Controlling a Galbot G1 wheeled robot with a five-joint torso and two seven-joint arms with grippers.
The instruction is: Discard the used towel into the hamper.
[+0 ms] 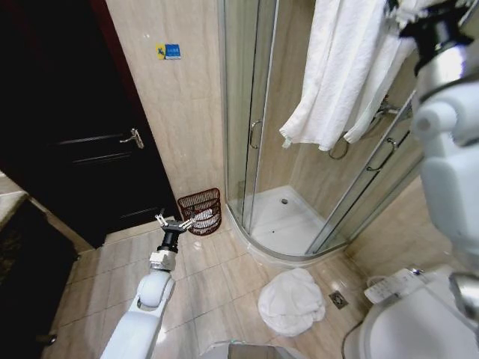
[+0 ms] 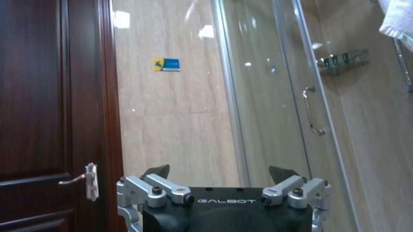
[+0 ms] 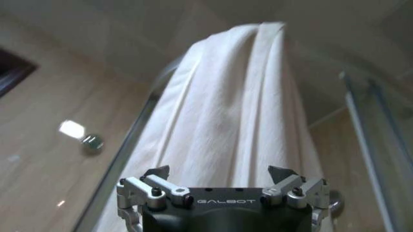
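Fingertips of the right gripper (image 3: 219,175) stand wide apart with nothing between them, pointed up at the hanging white towel (image 3: 226,116), which drapes over the top of the shower enclosure and falls just ahead of the jaws without touching them. In the head view that gripper (image 1: 408,9) is raised high at the upper right, against the top of the towel (image 1: 337,67). The left gripper (image 1: 174,221) is also spread open and empty, held well above the tiled floor with its arm stretched forward, not close to the hamper (image 1: 200,210), which sits on the floor against the wall between the dark door (image 1: 82,127) and the glass shower cabin (image 1: 258,127). A 2nd white cloth (image 1: 292,301) lies crumpled on the floor near the toilet (image 1: 408,314), well apart from the hamper. The step in hand looks like the reach for the hung towel, so the task seems barely begun. Next, the right gripper would need to close on a fold of cloth near the top and lift it clear of the rail before carrying it down to the hamper.
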